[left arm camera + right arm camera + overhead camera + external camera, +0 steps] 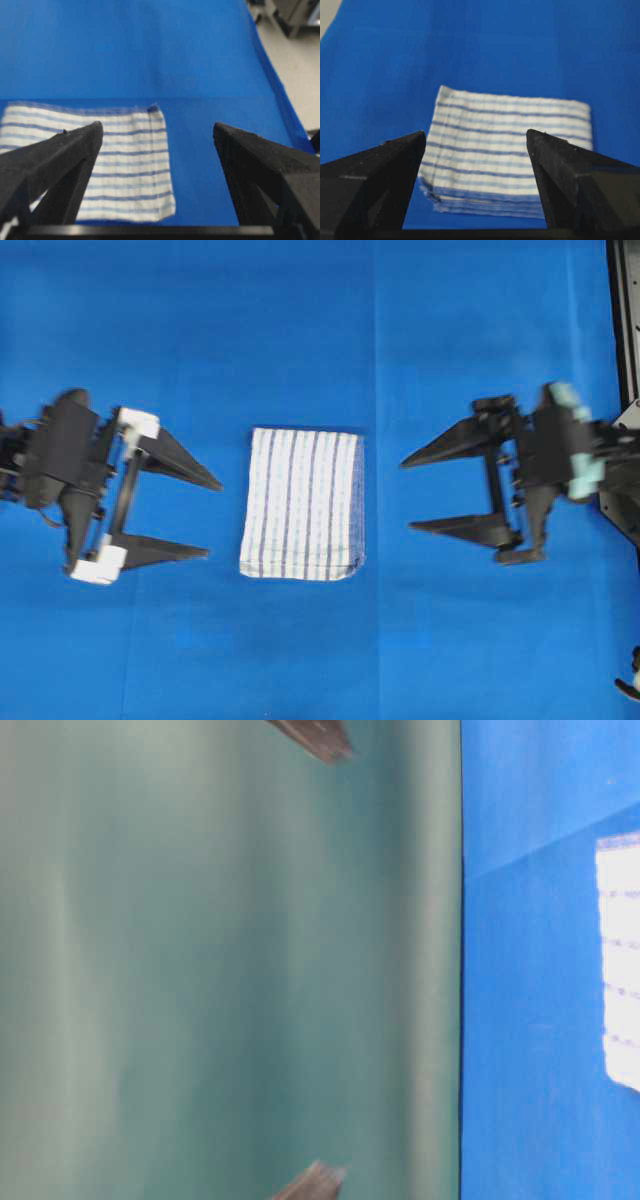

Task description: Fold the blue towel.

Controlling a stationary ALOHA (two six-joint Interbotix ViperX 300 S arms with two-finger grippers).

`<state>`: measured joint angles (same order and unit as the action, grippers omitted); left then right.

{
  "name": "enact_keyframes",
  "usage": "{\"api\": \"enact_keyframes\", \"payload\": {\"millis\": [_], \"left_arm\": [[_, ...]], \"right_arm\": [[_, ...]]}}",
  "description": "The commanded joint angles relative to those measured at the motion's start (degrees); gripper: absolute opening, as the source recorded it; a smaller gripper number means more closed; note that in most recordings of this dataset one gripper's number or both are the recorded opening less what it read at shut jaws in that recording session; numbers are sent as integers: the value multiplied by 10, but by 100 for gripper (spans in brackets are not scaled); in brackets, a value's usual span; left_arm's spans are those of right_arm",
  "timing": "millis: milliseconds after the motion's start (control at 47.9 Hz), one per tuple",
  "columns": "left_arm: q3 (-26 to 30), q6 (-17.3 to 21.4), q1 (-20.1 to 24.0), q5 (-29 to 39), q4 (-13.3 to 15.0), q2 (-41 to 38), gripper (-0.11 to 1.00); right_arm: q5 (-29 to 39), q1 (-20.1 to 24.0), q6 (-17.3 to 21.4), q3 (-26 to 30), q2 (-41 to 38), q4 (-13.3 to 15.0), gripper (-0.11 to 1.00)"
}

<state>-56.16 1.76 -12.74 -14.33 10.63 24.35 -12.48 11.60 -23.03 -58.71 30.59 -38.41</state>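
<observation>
The blue towel [302,504], white with thin blue stripes, lies folded into a compact layered rectangle in the middle of the blue table cover. My left gripper [212,517] is open just left of it, with nothing between its fingers. My right gripper [407,494] is open just right of it, also holding nothing. In the left wrist view the blue towel [125,160] lies ahead and to the left of the left gripper [157,132]. From the right wrist camera the blue towel [505,150] shows its stacked edges straight ahead of the right gripper [476,137].
The blue table cover [320,340] spreads under everything. A dark frame [625,320] runs along the right edge in the overhead view. In the table-level view a green backdrop [230,960] fills the left side, with two dark fingertips [315,735] at its top and bottom.
</observation>
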Motion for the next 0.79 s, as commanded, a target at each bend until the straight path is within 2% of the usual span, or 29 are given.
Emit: {"api": "enact_keyframes", "payload": {"millis": [0, 271, 417, 772], "left_arm": [[-14, 1, 10, -3, -3, 40, 87], [-82, 22, 19, -3, -3, 141, 87], [-116, 44, 25, -4, -3, 189, 87], [-192, 47, 34, -8, -3, 263, 87]], "right_arm": [[10, -7, -17, -10, 59, 2, 84], [47, -17, -78, -69, 193, 3, 83], [44, -26, -82, -110, 234, 2, 83], [-3, -29, -82, -180, 255, 1, 83]]}}
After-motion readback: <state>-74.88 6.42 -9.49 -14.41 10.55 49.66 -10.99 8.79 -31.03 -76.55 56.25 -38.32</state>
